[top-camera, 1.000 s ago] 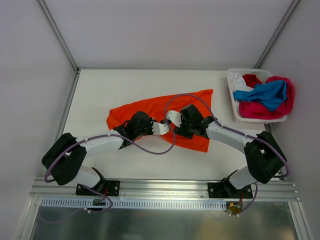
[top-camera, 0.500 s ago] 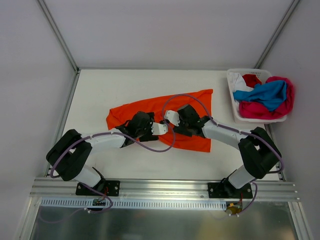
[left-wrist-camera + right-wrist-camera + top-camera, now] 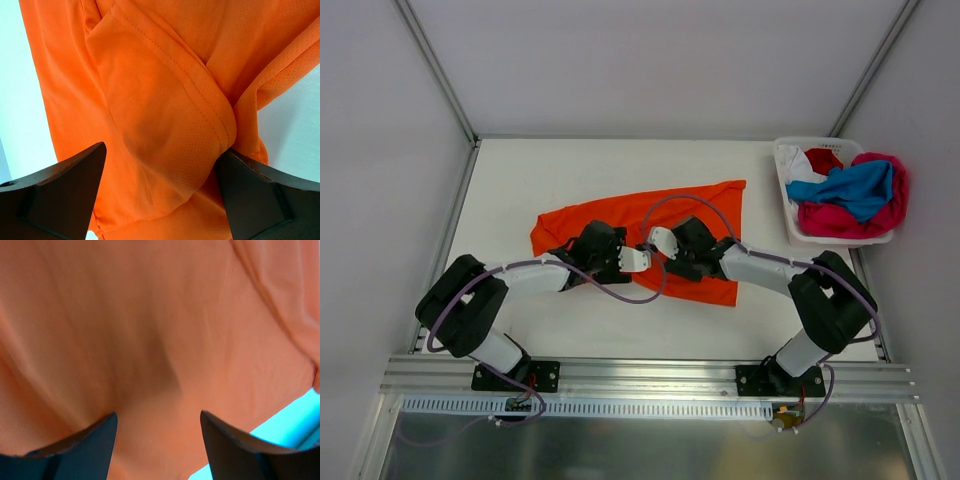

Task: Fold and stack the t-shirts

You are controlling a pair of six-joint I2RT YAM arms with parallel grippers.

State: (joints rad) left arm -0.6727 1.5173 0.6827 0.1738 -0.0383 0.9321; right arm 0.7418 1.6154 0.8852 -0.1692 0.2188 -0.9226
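Left claw and right claw are seen from the top camera close together, low over the middle of the bench. Both are set upon the orange t-shirt, which is laid crumpled across the bench in a slanted band, wider toward the far right. How far either claw is spread cannot be told from that view. At the far right corner a white plastic basket is heaped with a blue t-shirt, a magenta-pink t-shirt draped over its rim, a red t-shirt and a white t-shirt, all well apart from both claws. In the left wrist view the left claw is shown spread wide, its dark wedge-shaped fingers set on either side of a raised fold of the orange t-shirt. The fold is touched by the fingertip on the right of the picture but is not nipped. The cloth is a matte, fine-meshed knit, crossed diagonally by a double-stitched hem, and pale bench is left bare at both sides. In the right wrist view the right claw is likewise shown spread, its dark fingers apart, with the orange t-shirt lying between and beyond them in soft, shallow, blurred creases. A sliver of bench, tinted blue-green, is seen at the lower right.
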